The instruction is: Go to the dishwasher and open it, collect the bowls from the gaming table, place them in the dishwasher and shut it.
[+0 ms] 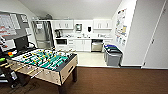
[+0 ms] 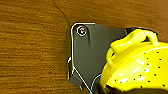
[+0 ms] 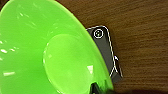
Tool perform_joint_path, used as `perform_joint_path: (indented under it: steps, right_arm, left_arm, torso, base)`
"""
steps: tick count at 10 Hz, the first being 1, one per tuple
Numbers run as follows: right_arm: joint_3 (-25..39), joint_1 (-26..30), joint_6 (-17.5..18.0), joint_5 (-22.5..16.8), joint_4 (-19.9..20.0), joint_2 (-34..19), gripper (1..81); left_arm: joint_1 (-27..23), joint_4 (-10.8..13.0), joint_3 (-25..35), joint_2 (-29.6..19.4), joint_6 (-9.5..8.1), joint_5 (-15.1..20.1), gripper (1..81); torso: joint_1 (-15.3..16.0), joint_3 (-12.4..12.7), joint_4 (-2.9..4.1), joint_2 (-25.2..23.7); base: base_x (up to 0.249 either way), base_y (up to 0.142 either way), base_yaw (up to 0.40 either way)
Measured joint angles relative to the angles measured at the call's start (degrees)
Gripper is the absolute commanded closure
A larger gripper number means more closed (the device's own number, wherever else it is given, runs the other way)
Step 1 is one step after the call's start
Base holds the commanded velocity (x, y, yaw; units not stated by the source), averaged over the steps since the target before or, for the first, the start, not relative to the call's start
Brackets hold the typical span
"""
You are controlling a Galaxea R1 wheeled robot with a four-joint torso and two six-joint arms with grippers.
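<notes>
Brown carpet [image 1: 120,81] runs under the robot, and on it at the near left stands the gaming table [image 1: 65,70], a table-football table with a green field and rods with pale handles. Beyond it, across a pale tiled floor, lies a kitchenette with white cabinets [image 1: 83,45]. The dishwasher [image 1: 97,46] sits there with its grey steel front shut, well apart from the gaming table; two grey bins [image 1: 112,55] stand near it by the right wall. A bright green bowl [image 3: 50,55] looms large at the right wrist, tilted with its hollow toward the camera, over the same brown carpet. At the left wrist hangs a yellow bowl [image 2: 135,67] (dotted with small holes like a strainer, with a looped handle at its rim). A dark gripper finger shows beside each bowl, but I cannot tell whether either is clenched on its bowl or released. Small green and orange things [image 1: 10,54] rest at the far left, by a dark monitor [image 1: 21,43].
</notes>
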Motion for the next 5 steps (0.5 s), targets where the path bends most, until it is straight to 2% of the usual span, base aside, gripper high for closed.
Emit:
perform_joint_path:
  steps: [2, 5]
  right_arm:
    - [0.00, -0.17, 0.00, -0.09, -0.02, -0.02, 81.1]
    - [0.05, -0.16, 0.00, -0.09, -0.02, 0.32, 81.1]
  left_arm:
    - [0.17, 0.00, 0.00, 0.02, 0.01, 0.01, 81.1]
    - [0.12, 0.00, -0.11, -0.11, 0.00, 0.04, 81.1]
  torso:
    - [0.00, 0.00, 0.00, 0.00]
    - [0.00, 0.00, 0.00, 0.00]
  base:
    - [0.195, 0.000, 0.000]
    - [0.196, -0.064, 0.000]
